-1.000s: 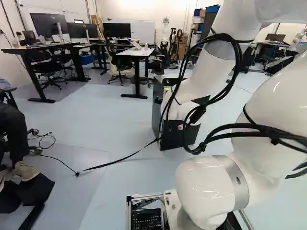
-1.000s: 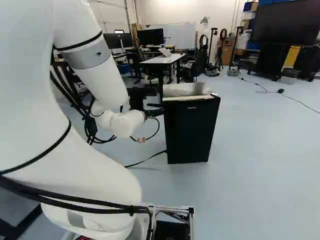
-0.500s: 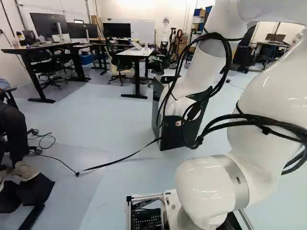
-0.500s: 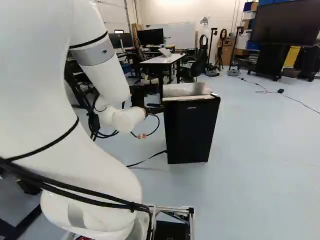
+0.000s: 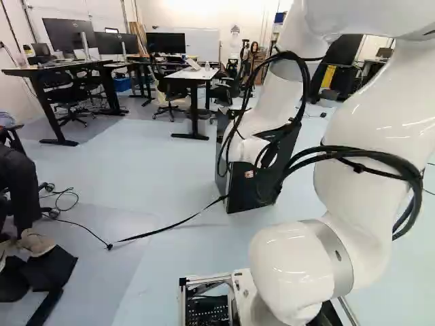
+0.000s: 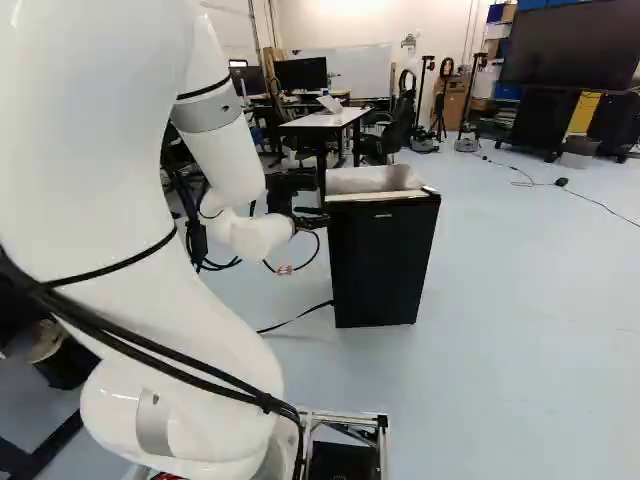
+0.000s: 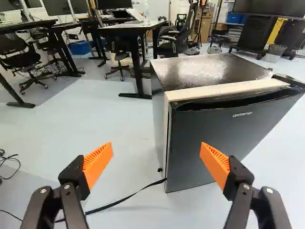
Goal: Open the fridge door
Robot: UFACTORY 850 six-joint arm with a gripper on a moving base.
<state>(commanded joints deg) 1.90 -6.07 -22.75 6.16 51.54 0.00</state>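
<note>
"nearest?"
"a black gripper [image 7: 156, 151], fingers wide, holding nothing."
"and the door [image 7: 238, 136]?"
"closed, ahead, its near upright edge lined up between the orange pads [image 7: 98, 164], the rest slanting away across the fridge [image 7: 207, 70] on the floor [image 7: 121, 114]."

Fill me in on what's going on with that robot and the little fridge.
A white robot arm is reaching toward a black mini fridge, seemingly to open it. Its gripper is open, holding nothing, with the fridge ahead of it. The fridge door looks closed, and a black strap or cord trails across the floor beside it.
</note>
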